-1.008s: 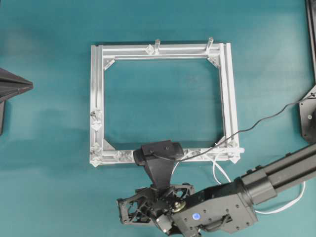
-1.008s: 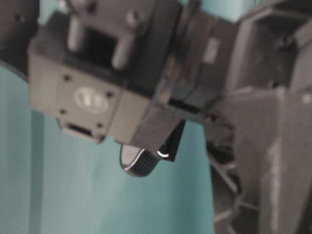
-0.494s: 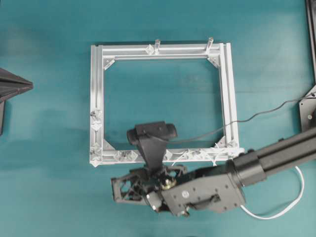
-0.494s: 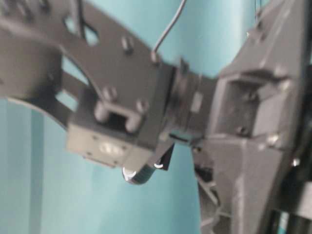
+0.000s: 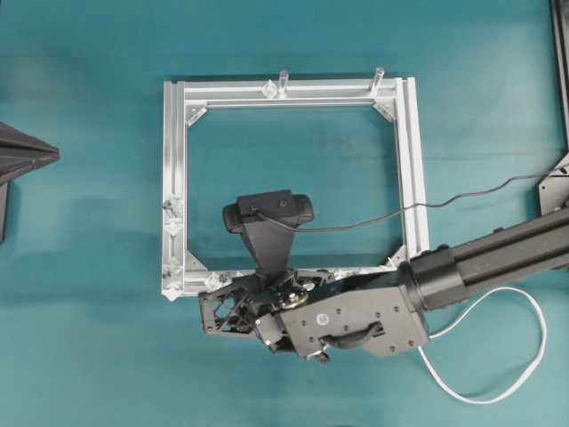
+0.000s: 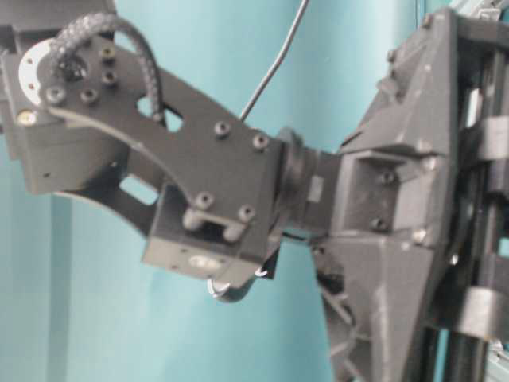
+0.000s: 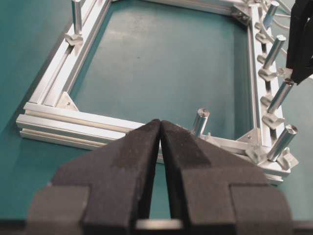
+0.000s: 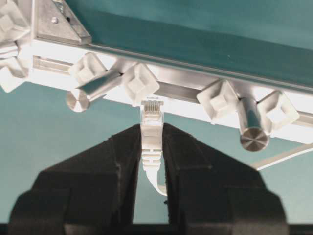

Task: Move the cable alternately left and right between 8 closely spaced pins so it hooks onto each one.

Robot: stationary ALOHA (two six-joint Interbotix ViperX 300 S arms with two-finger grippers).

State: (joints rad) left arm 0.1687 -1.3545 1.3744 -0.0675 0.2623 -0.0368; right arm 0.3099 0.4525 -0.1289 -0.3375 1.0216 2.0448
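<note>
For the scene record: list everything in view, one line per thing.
Frame: one, silver aluminium rails forming a square, centre of the teal table.
Metal posts: several upright, silver, along the frame's rails; exact count unclear.
Pins: several whitish diamond-shaped pegs on the rail nearest the right arm; the full row is not visible.
Cable: one, white, looping over the table at lower right, its clear plug held just short of the rail.
Black wire: one, running across the frame's right rail to the wrist camera.
Left gripper: black, shut, empty, outside the frame's left rail.
Right gripper: black, shut on the cable behind its plug.
</note>
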